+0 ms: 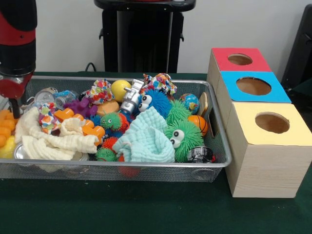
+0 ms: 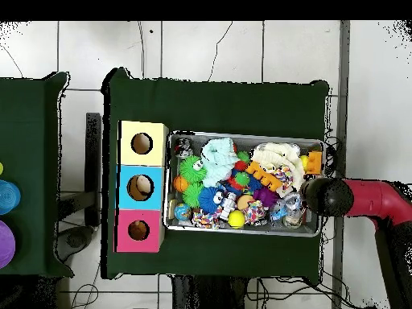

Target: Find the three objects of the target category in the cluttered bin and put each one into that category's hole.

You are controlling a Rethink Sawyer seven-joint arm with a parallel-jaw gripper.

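- Front view: the cluttered bin [image 1: 222, 163] sits on the green surface [image 1: 146, 209], packed with fuzzy balls [image 1: 183, 136], a pale mint cloth [image 1: 146, 139], a cream cloth [image 1: 53, 141], orange blocks [image 1: 5, 129], a yellow ball [image 1: 120, 89] and a silver toy robot [image 1: 130, 97].
- Front view: the arm [image 1: 17, 44] comes down at the picture's left edge, over that end of the bin. The tool [image 1: 15, 107] shows only as a dark stub below the red wrist; I cannot tell how wide it stands or whether it holds anything.
- Front view: an orange-brown lump [image 1: 108, 107] beside the toy robot may be one of the three objects; the rest are hidden or not clear to me.
- Front view: the hole [image 1: 240, 59] with the red panel tops the farthest box, beyond the blue hole [image 1: 253, 86] and the yellow hole [image 1: 272, 123].
- Overhead view: the arm's head [image 2: 322, 197] hangs over one end of the bin [image 2: 241, 232], and the red-panelled hole [image 2: 138, 230] lies at the opposite end, just beside the bin's short side. The tool itself is hidden beneath the arm.
- Judgement: the searching step seems in hand, with nothing visibly delivered. Next, the tool would need to part the cloths, find a small tan figure, grip it cleanly, then carry it the bin's length to the red hole.
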